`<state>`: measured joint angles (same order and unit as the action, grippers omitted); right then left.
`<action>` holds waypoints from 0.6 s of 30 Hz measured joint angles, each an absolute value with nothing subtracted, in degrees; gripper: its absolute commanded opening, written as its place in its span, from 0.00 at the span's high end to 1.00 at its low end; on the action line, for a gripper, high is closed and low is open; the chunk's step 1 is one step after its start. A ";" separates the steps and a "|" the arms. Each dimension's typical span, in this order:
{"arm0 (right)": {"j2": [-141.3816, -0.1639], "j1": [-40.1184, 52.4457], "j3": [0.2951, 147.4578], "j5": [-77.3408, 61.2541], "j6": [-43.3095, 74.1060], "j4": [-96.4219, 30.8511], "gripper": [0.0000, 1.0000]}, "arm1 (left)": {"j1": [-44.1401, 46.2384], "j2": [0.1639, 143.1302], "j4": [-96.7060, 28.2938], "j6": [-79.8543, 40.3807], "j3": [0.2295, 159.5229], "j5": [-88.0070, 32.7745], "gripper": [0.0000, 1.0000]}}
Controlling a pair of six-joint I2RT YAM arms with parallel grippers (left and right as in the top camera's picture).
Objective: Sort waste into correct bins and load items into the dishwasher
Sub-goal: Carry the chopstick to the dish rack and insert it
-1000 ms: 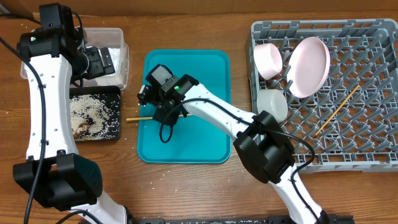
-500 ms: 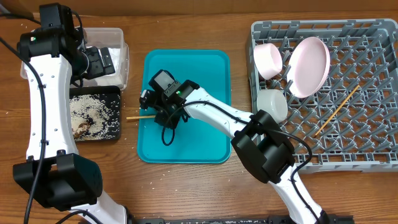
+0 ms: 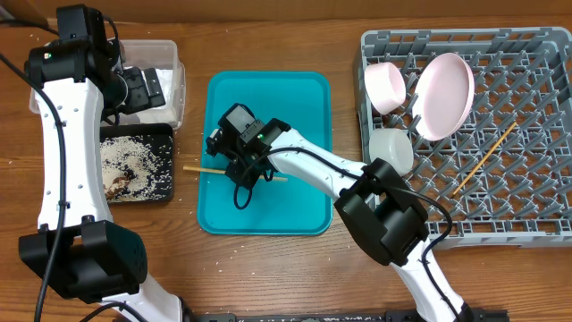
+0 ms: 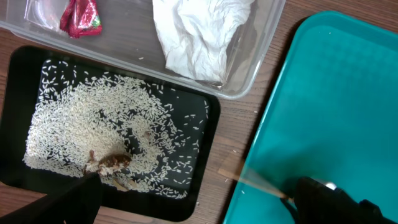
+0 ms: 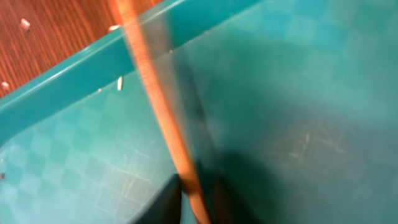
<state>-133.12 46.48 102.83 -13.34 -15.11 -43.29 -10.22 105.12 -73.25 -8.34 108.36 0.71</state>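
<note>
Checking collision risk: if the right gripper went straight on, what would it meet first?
Likely the floor of the teal tray, close beyond the right gripper, which is shut on a chopstick; depth is unclear.

The teal tray [image 5: 280, 93] has faint little checks. The chopstick [image 5: 155, 93] on it is light brown. Left of it, white rice [image 4: 87, 118] speckles a black tray [image 4: 18, 68]. Right of it are a grey rack [image 3: 527, 152] and a pink plate [image 3: 444, 94].

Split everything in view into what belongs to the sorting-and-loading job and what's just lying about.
Job: clear tub, red wrapper, napkin; black tray, rice; rack, plate, pink bowl, white cup, racked chopstick; held chopstick in right gripper.
Lying about: teal tray.
</note>
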 measured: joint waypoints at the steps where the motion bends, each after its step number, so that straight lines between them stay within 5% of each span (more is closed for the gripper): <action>1: -133.12 46.48 102.80 -13.34 -14.13 -43.33 0.95 | -10.22 105.12 -73.25 -8.34 108.36 0.71 0.00; 11: -133.01 44.58 106.85 -11.29 -2.52 -57.14 0.96 | -10.22 105.12 -73.25 -8.34 108.36 0.71 0.00; 18: -132.97 38.74 126.17 -9.87 7.53 -75.81 0.96 | -10.22 105.12 -73.25 -8.34 108.36 0.71 0.00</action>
